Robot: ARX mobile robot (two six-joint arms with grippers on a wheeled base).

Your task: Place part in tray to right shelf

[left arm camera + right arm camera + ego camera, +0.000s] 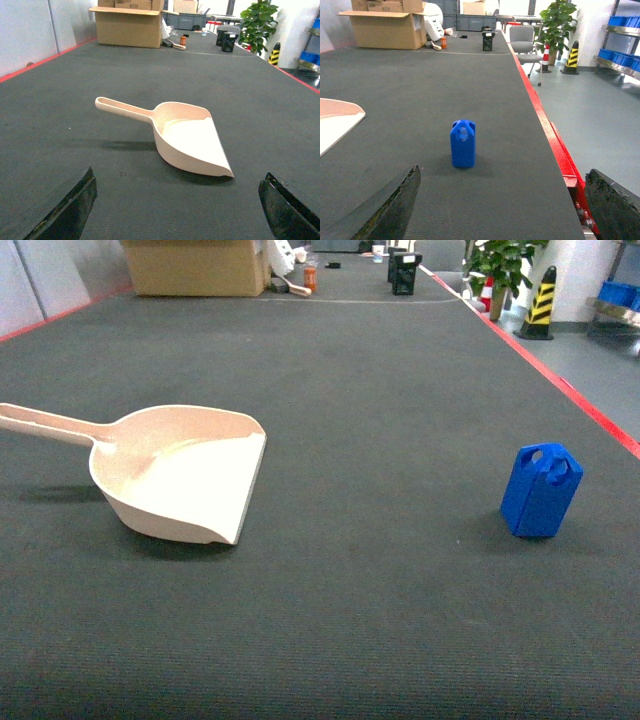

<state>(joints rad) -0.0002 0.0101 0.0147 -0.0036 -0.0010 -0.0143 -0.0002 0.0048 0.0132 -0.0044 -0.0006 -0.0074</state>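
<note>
Cardboard box [196, 267], potted plant [503, 262] (perhaps artificial), striped bollard [541, 302], office chair [523, 39]

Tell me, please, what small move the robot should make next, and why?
Probably ease the open right gripper forward around the blue block: it stands upright and untouched on the mat, apart from the empty scoop.

Small bright blue plastic jug-shaped part [463, 143] stands upright on dark ribbed surface [420, 100]; right claw [502, 210] spread wide at 6 o'clock.
</note>
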